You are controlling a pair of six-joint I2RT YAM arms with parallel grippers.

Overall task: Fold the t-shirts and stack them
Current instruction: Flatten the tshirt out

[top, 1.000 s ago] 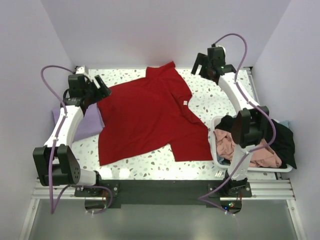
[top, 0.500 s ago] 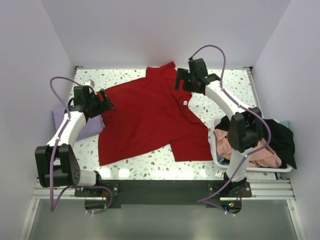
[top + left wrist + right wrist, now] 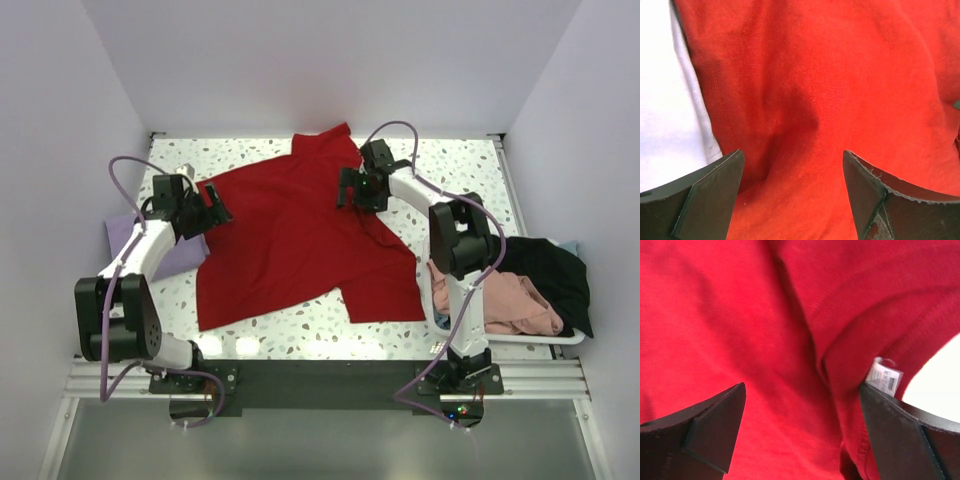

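— Red cloth lies under both pairs of fingers. The left gripper (image 3: 792, 195) has its jaws spread over the shirt's edge, gripping nothing. The right gripper (image 3: 802, 435) is just as wide apart above the collar, beside the white label (image 3: 884, 376).

— So nothing is held. Where is the red t-shirt (image 3: 300, 240)?

— Spread flat mid-table (image 3: 440, 200), between the arms. Its long axis runs across the table, a little tilted. The neck points to the robot's right and the hem to its left, with one sleeve toward the far edge and one toward the near edge.

— How far along, would you say?

— Early, I judge. The red one shows no fold yet. The lavender t-shirt (image 3: 170, 250) lies partly over its left side; whether it is folded I cannot tell. The salmon-pink t-shirt (image 3: 510, 305) and the black t-shirt (image 3: 550, 270) are heaped in the basket (image 3: 560, 338), unfolded.
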